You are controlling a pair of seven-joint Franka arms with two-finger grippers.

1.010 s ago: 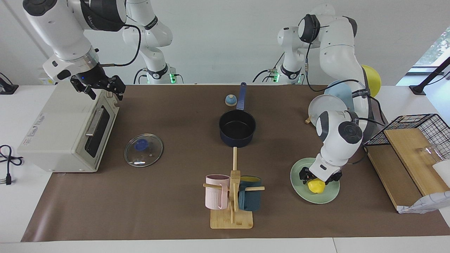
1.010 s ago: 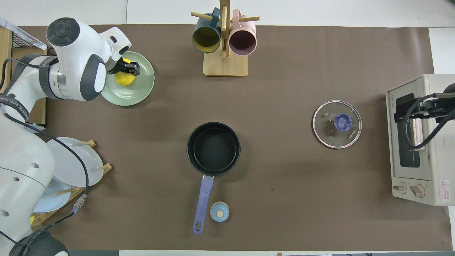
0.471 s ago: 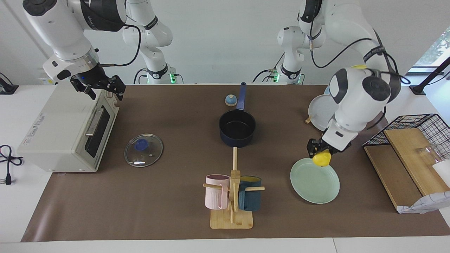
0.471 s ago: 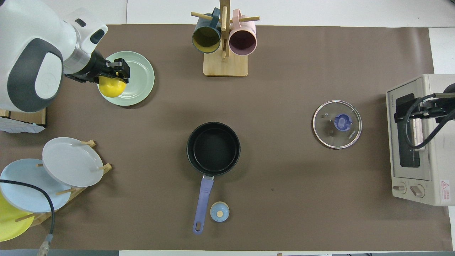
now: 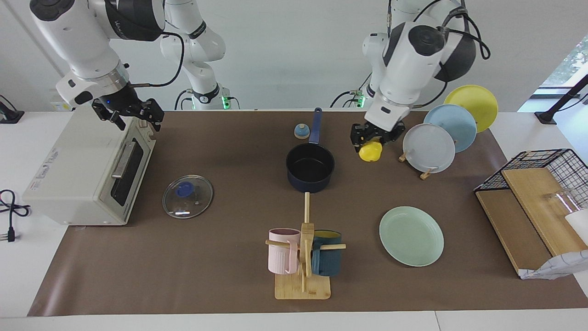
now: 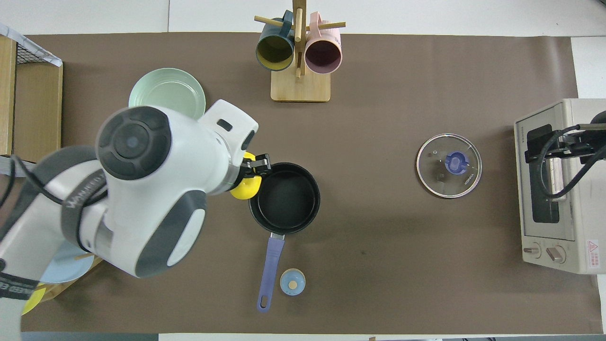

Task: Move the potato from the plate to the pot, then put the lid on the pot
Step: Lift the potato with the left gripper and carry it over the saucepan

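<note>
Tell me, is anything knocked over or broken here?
Nothing stands out. The left pincer holds the potato in the air beside the pot; the lid lies flat and the plate looks whole.

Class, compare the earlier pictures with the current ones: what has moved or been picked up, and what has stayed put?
The left gripper, which closed on the potato on the plate, has lifted it clear and carried it toward the pot; it now hangs beside the pot's rim. The plate is bare. The pot, the lid and the right gripper over the toaster oven stayed as they were.
</note>
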